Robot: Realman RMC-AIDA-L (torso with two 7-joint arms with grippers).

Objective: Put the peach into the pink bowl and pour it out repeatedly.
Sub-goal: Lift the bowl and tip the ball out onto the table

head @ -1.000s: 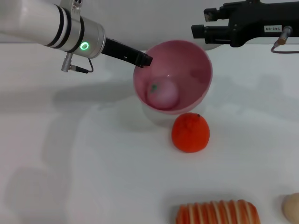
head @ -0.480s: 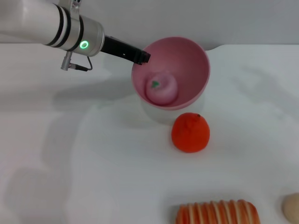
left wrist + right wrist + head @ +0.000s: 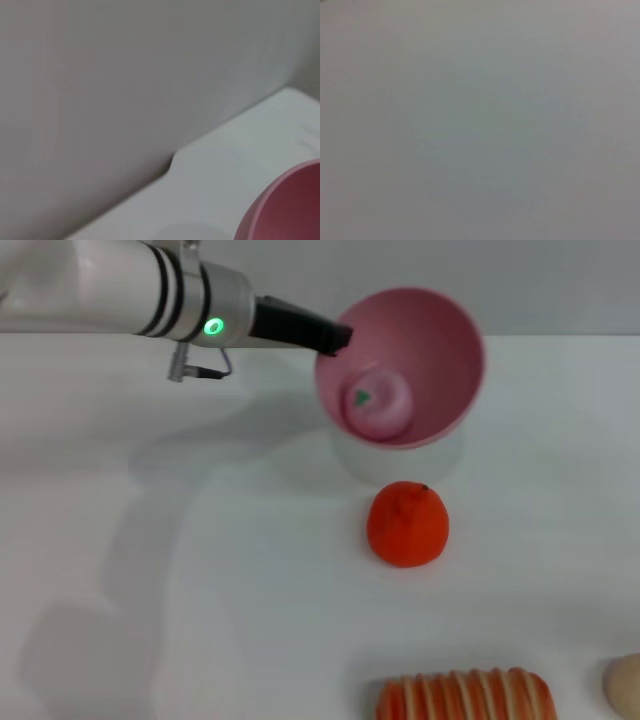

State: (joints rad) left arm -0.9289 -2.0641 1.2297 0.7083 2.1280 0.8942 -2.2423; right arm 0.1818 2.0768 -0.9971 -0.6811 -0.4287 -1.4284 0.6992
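My left gripper is shut on the left rim of the pink bowl and holds it lifted above the white table, tilted with its opening toward me. The peach, pale pink with a small green stem, lies inside the bowl against its lower wall. A part of the bowl's pink rim shows in the left wrist view. My right gripper is out of view; the right wrist view shows only a blank grey surface.
A bright orange-red round fruit sits on the table just in front of the bowl. A striped red and cream thing lies at the near edge. A pale beige rounded thing is at the near right corner.
My left gripper has carried the bowl up and to the right, with the peach still inside. My right arm, at the top right one second ago, has left the view.
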